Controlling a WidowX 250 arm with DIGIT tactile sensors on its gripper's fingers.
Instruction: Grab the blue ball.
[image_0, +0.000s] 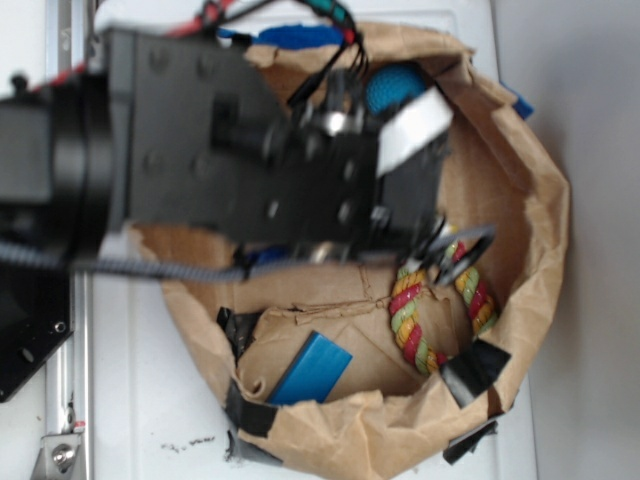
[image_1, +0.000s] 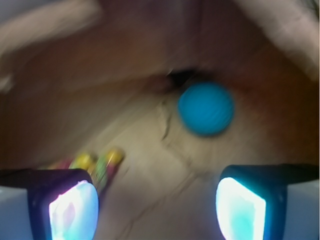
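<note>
Gripper (image_1: 157, 200) gapes, blue ball (image_1: 206, 109) ahead, untouched.

- White tabletop (image_0: 130, 400) carries everything; it shows bare at the lower left and along the right side.
- Brown paper bag (image_0: 530, 200), walls rolled down into a crumpled rim, sits directly on the tabletop and fills most of the middle.
- Black tape patches (image_0: 250, 415) stick to the bag's lower rim; another black patch (image_0: 475, 368) sits on the lower right rim.
- Small dark crumbs (image_0: 185, 442) lie scattered on the white surface just below the bag's lower left edge.
- Metal rail (image_0: 65, 400) runs along the table's left edge.
</note>
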